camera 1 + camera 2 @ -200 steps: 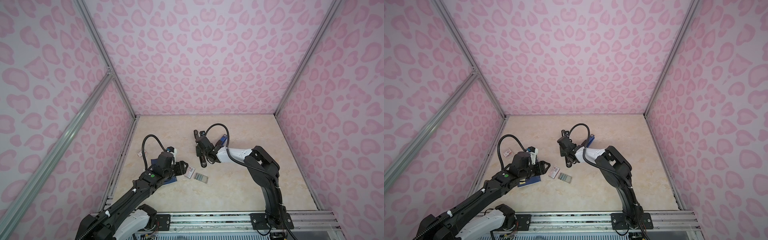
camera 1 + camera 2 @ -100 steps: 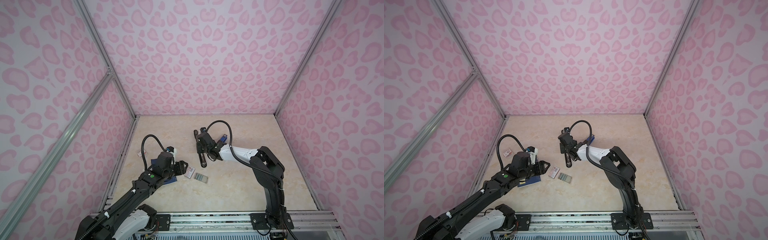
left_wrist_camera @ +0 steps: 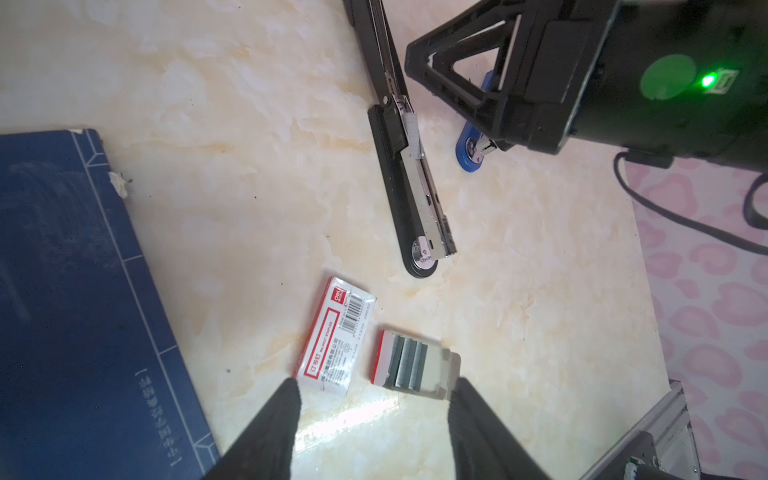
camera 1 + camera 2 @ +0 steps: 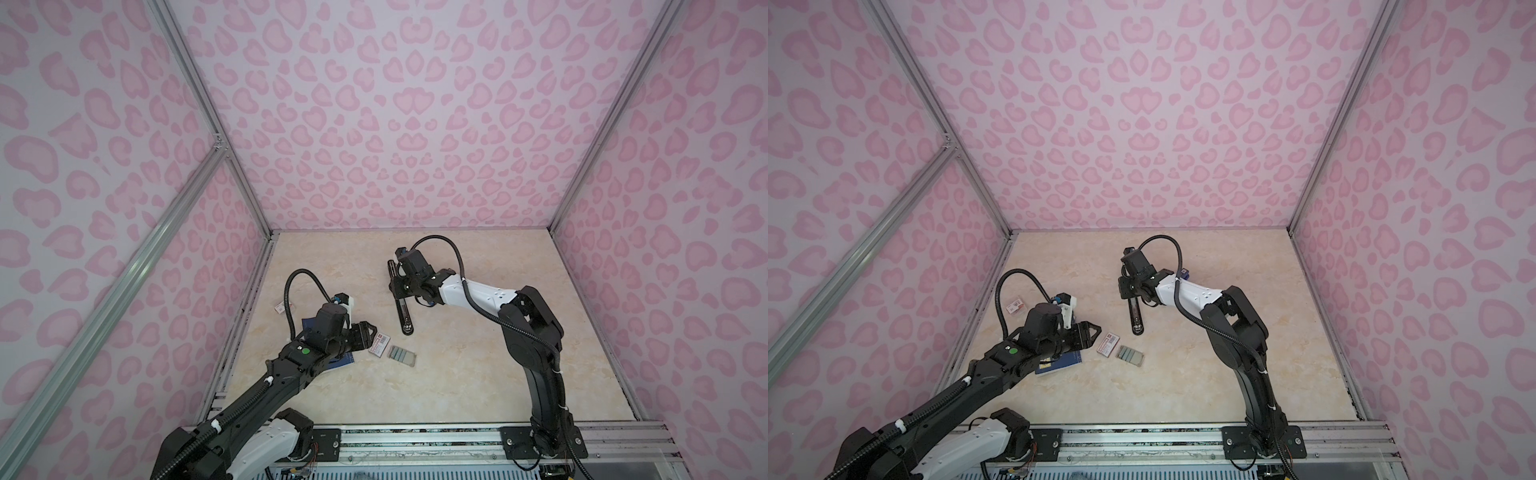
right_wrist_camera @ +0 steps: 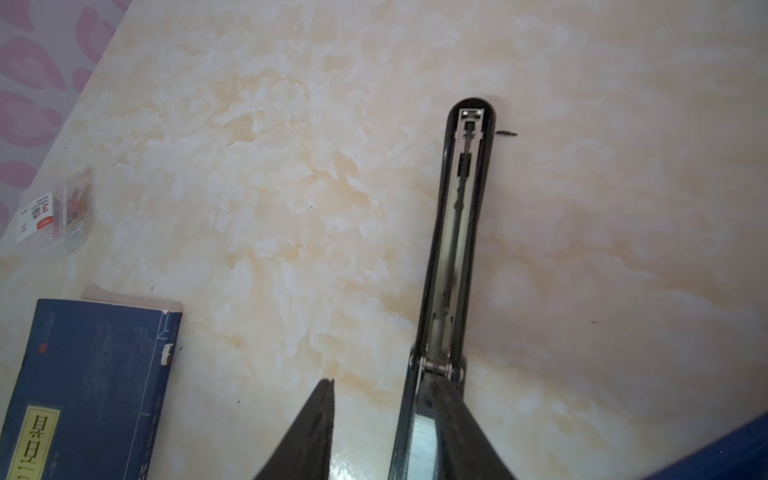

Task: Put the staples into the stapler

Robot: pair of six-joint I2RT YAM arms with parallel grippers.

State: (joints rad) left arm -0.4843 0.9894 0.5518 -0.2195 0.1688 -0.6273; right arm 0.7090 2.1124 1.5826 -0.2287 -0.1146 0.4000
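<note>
At lower centre in both top views, the staples (image 4: 401, 356) are lying on the desk (image 4: 457, 374). I am hovering the left gripper (image 4: 373, 334) open beside them, and the right gripper (image 5: 386, 390) open above the stapler (image 5: 453, 249).

High top views share the tabletop (image 4: 457, 374); wrist views close.

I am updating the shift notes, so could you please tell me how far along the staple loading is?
Done: the stapler lies hinged open flat on the table, metal channel exposed. In hand: nothing; the right gripper stands open above its hinge, the left gripper open just short of the staples, which lie in their tray. Left: lift a strip, seat it, close the stapler.
</note>
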